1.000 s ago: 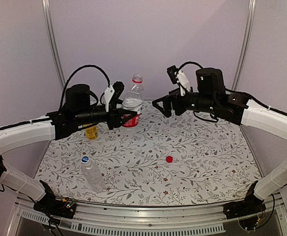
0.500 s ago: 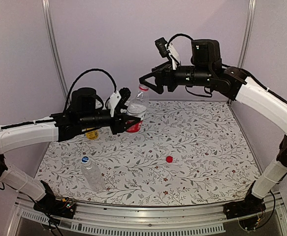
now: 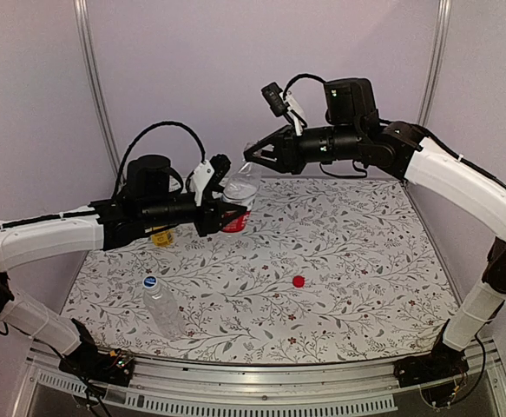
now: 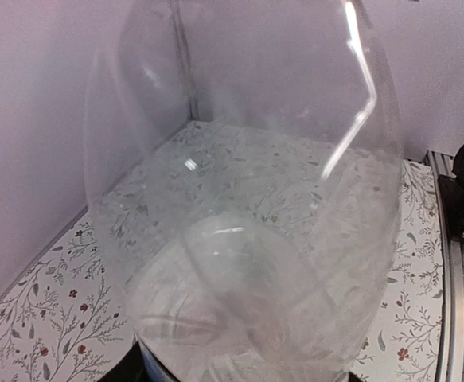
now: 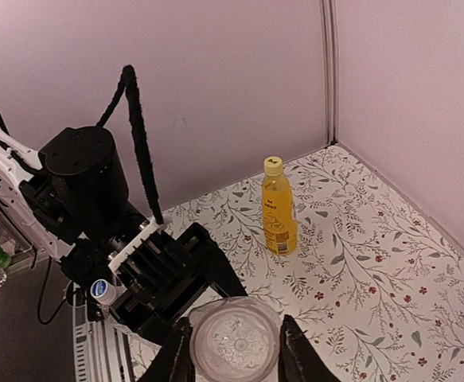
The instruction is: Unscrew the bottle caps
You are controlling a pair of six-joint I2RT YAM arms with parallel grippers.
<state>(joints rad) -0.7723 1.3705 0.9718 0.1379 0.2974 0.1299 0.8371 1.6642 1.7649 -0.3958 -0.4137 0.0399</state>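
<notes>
1. While the left arm stretches level across the worktop (image 3: 365, 261), the left end effector (image 3: 224, 213) pinches the labelled bottle (image 3: 238, 195) at its red label; the right arm arches over from the right, and the right end effector (image 3: 251, 162) pinches that bottle's clear top
2. Three bottles: the labelled one, the yellow bottle (image 5: 279, 211) and the unlabelled bottle (image 3: 163, 308); three caps: the red cap (image 3: 298, 281) loose on the worktop, the yellow cap (image 5: 273, 165) and the blue cap (image 3: 149, 281) on their bottles
3. A second ago the right arm hung lower, fingers spread, right of the bottle
</notes>
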